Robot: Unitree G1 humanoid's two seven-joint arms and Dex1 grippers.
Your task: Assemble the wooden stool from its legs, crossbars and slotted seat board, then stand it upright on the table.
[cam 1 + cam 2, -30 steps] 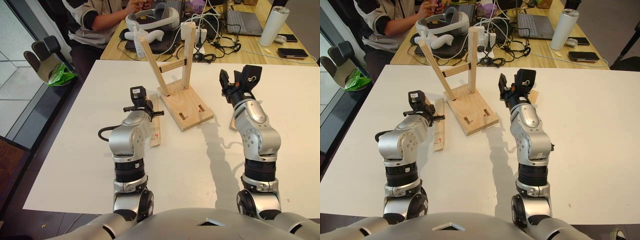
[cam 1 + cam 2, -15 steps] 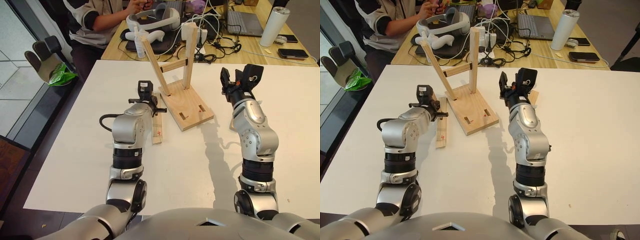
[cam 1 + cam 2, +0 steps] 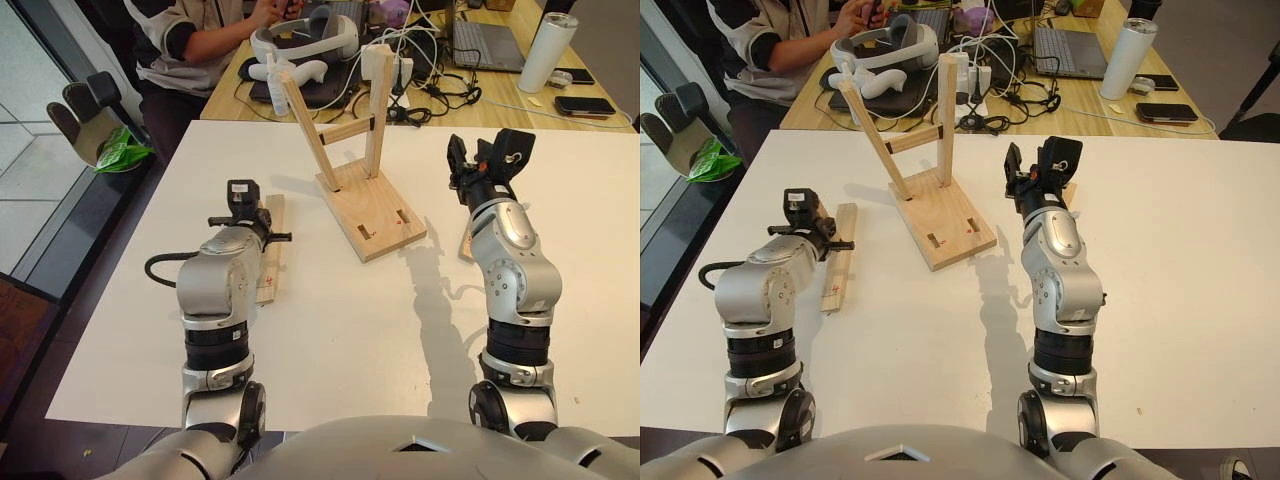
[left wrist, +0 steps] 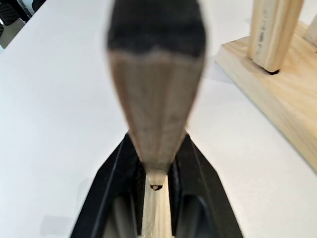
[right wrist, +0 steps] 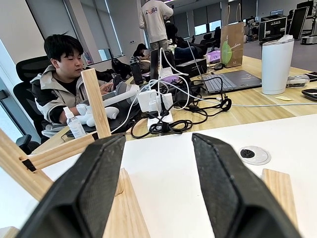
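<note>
We identify each arm by its rounded silver-grey housings: left arm, right arm. Black ribbed joint rings separate the housings. A black cable loops beside the left arm. The left hand and right hand are matte black. The right hand's fingers are broad, textured wedges.

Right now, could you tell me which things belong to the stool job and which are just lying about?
Job: seat board, fitted legs, crossbar, another crossbar joined to a leg in the left tool, spare piece beside the right arm.
Lying about: headset, tumbler, laptop, phone, cables.
</note>
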